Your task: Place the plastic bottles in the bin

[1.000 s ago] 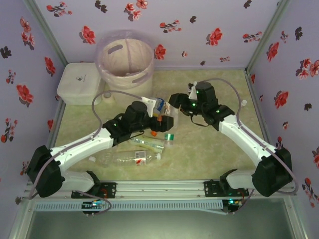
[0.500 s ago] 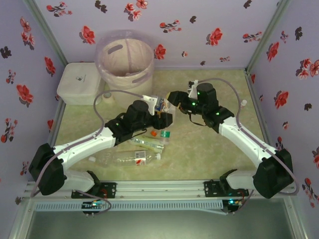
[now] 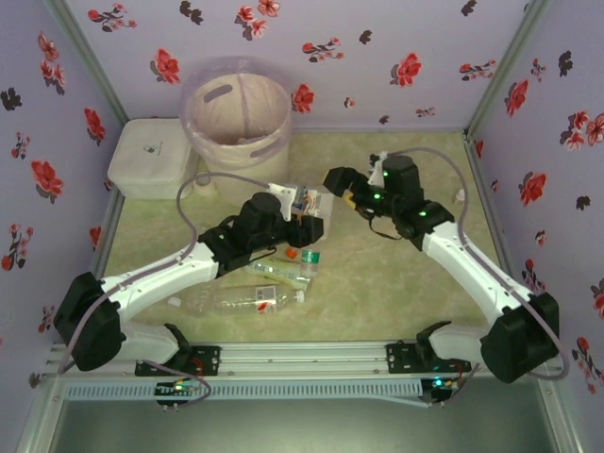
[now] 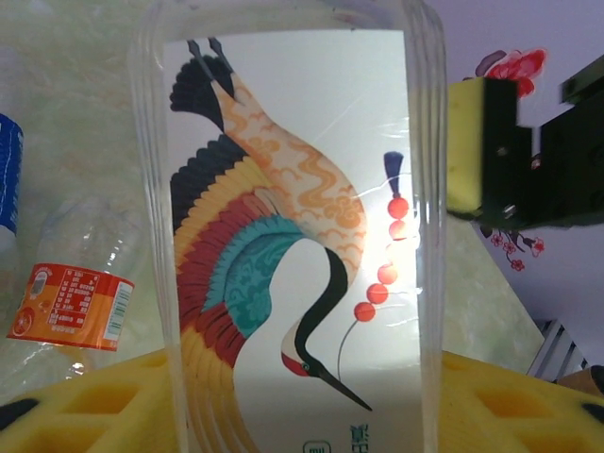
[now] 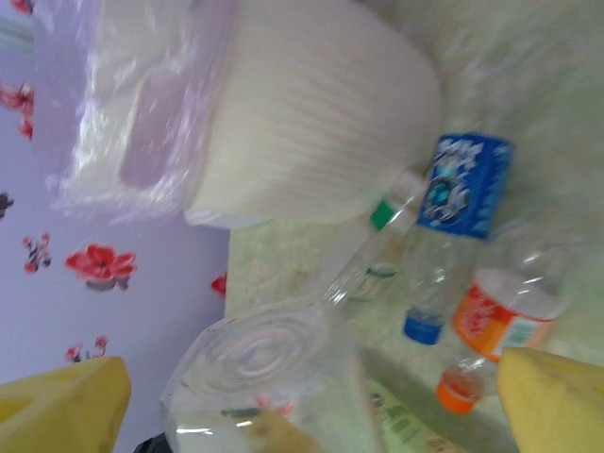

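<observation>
1. Since a second ago the right gripper (image 3: 337, 181) has let go of the bottle (image 4: 293, 236) and drawn back, away from the bin (image 3: 241, 160). Its jaws now stand wide. In the right wrist view the bottle's base sits between them, touched by neither. Over the same second the left gripper (image 3: 304, 223) has closed, and it now clamps the bottle by its crane label between its yellow pads (image 4: 94, 396).
2. Farthest from the bin, close to the arm bases, loose bottles (image 3: 241, 300) lie on the table (image 3: 377, 283). They are best left alone until this one is dropped.
3. The held bottle is near the bin's foot, on its front-right side and below its rim. The thin wall will probably give under pressure, so a steady squeeze seems wiser than a harder one.
4. In the left wrist view one finger of the right gripper stands just beside the bottle, on the side away from the bin. It should back off further before the left arm swings, or it may knock the bottle askew.
5. The bin is farthest back, its top open and a pink liner (image 3: 209, 74) folded over the rim.
   - The bottle should be lifted above the rim first.
   - It should then be carried over the middle of the bin.
   - Only there should the jaws open, because a low approach could catch the liner or the rim.
</observation>
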You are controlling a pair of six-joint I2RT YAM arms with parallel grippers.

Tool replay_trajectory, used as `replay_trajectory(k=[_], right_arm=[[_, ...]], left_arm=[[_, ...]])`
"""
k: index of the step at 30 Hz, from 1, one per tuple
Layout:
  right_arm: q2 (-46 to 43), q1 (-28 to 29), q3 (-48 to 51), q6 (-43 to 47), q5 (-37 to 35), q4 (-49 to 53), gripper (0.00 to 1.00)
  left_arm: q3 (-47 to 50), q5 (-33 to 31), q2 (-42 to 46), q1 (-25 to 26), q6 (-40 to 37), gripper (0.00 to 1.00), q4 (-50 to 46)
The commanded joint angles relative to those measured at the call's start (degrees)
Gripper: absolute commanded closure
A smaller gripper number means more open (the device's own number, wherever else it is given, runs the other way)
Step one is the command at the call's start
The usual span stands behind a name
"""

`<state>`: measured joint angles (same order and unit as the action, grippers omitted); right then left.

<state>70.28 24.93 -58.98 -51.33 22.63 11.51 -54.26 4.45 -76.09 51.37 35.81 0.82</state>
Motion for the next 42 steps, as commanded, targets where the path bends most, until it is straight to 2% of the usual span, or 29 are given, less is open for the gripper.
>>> replay_trajectory(k=[1,5,9,14,17,20,21,25,29,32,35,37,42], right_arm=[[-4.64,-4.35,-2.08,3.81,-4.17,6.91,0.0],[-8.16,-6.11,-0.61,7.36,-10.75,11.35,0.0],[-11.2,-6.19,2.11,8.54,-13.69,13.45,0.0],[-17.94,-6.29,3.62,11.52,-24.02,20.46,0.0],[-22.37,-6.32,4.76,14.02,-25.47,23.11,0.0],[-26.77,-6.34,6.34,16.12,-24.52,24.47,0.0],[-27.91,-6.37,6.42,16.82,-24.6,25.32,0.0],[-31.95,-6.38,5.57,20.21,-26.32,30.39,0.0],[-35.27,-6.37,6.33,22.37,-24.48,30.94,0.0],[-35.09,-6.37,5.95,23.52,-23.36,31.61,0.0],[-33.81,-6.33,5.09,24.3,-22.81,32.73,0.0],[-33.48,-6.34,4.95,24.44,-22.72,33.18,0.0],[-33.81,-6.38,5.8,24.62,-22.7,32.92,0.0]], left_arm=[[-1.52,-1.19,3.43,-0.88,-2.55,0.45,-2.93],[-9.34,-1.11,6.22,-5.04,-8.85,0.46,-12.56],[-20.68,-0.29,6.71,-11.14,-13.35,0.52,-21.37],[-32.55,2.67,4.48,-18.6,-16.87,0.72,-25.25],[-41.13,5.5,-0.24,-23.41,-19.49,0.82,-27.17],[-51.32,6.97,-7.45,-27.44,-21.1,0.98,-31.16],[-54.97,6.91,-10.14,-28.53,-21.62,1.0,-32.82],[-67.7,7.11,-19.89,-31.17,-22.88,1.0,-39.46],[-79.66,6.57,-30.05,-32.35,-25.04,1.0,-46.26],[-88.94,5.49,-37.79,-32.89,-26.34,1.0,-51.28],[-96.54,3.91,-44.7,-33.15,-31.51,1.0,-56.94],[-98.72,4.05,-47.81,-33.96,-32.73,1.0,-58.74],[-96.26,8.0,-51.99,-34.64,-32.74,1.0,-59.94]])
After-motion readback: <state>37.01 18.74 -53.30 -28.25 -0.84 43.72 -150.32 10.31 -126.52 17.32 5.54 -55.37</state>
